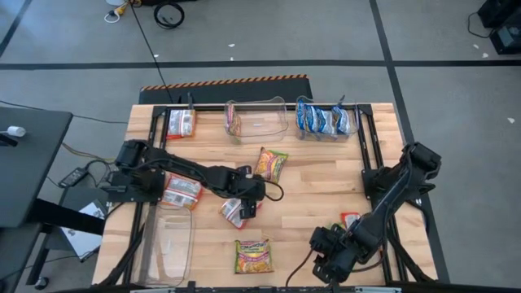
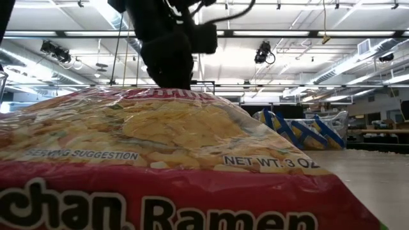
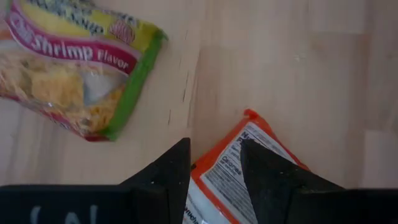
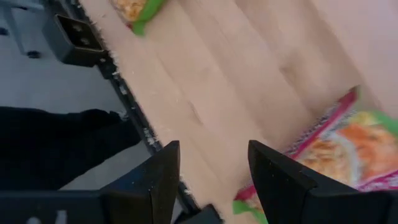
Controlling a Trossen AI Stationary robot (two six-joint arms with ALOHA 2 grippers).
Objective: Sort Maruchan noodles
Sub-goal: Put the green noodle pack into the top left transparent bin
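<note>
Maruchan noodle packets lie flat on the wooden table: a red-orange one (image 1: 234, 212) at the centre, another (image 1: 181, 193) under my left arm, a third (image 1: 350, 219) by my right arm, and yellow-green ones (image 1: 271, 163) (image 1: 253, 255). My left gripper (image 1: 247, 209) points down over the central red-orange packet (image 3: 217, 183), open, its fingers standing over that packet's end. My right gripper (image 1: 321, 260) is open above the table's near edge, with nothing between its fingers. The near yellow-green packet (image 4: 348, 155) lies beside it. My left gripper comes at the red-orange packet's end (image 3: 214, 163) from above, one finger (image 3: 171, 174) at its edge and the other (image 3: 264, 174) over its face. Whether the fingertips touch the packet, which lies flat on the table, I cannot tell.
Two clear tubs stand along the far edge, beside a red-orange packet: one with a packet at its left end, one with blue packets (image 1: 326, 120). Another clear tub (image 1: 167, 244) stands near left. The near packet (image 2: 160, 160) fills the low view.
</note>
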